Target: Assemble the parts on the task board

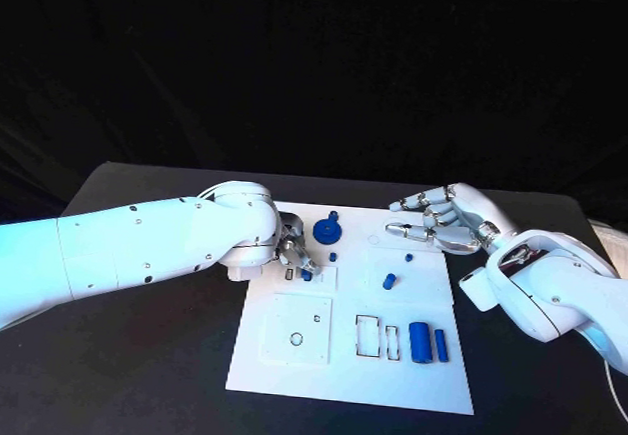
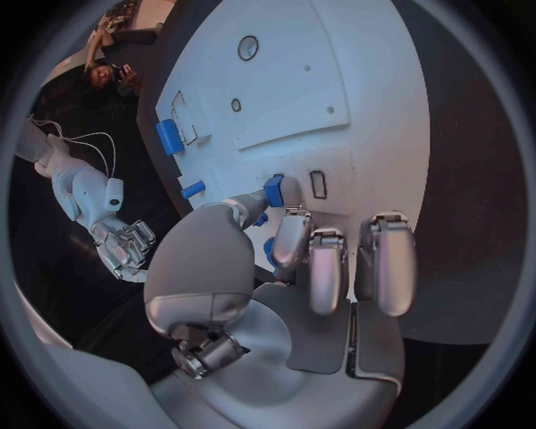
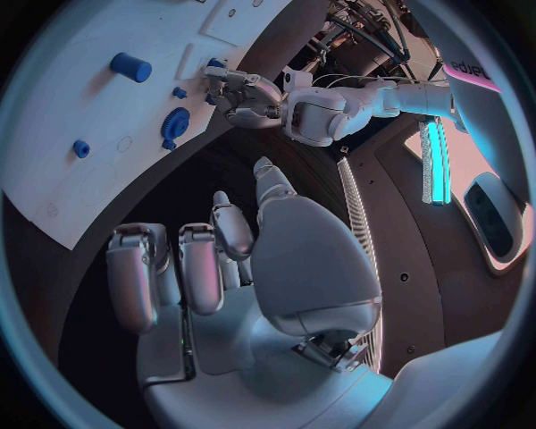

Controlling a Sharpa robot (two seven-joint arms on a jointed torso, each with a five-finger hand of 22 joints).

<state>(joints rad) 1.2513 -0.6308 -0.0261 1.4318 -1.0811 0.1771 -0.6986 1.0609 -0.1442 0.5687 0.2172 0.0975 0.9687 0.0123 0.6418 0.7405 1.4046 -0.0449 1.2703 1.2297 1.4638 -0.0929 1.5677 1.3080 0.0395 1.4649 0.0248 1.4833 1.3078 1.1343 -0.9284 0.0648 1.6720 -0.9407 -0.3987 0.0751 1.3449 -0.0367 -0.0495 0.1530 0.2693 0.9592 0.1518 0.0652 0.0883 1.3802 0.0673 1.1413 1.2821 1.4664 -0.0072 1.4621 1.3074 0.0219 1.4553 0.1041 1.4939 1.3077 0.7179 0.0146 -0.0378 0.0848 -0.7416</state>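
While the white task board (image 1: 354, 381) lies in the middle of the black surface (image 1: 145, 366), the left hand (image 1: 292, 251) rests at the board's left edge and pinches a small blue part (image 2: 273, 189) between thumb and fingers (image 2: 293, 243). At the board's far edge sits a blue gear-shaped part (image 1: 328, 228), with a small blue peg (image 1: 390, 279) nearer the middle and a large blue cylinder (image 1: 420, 342) beside a narrower blue bar (image 1: 441, 345) toward the right. Over the board's far right corner, the right hand (image 1: 444, 222) hovers with fingers spread, holding nothing.
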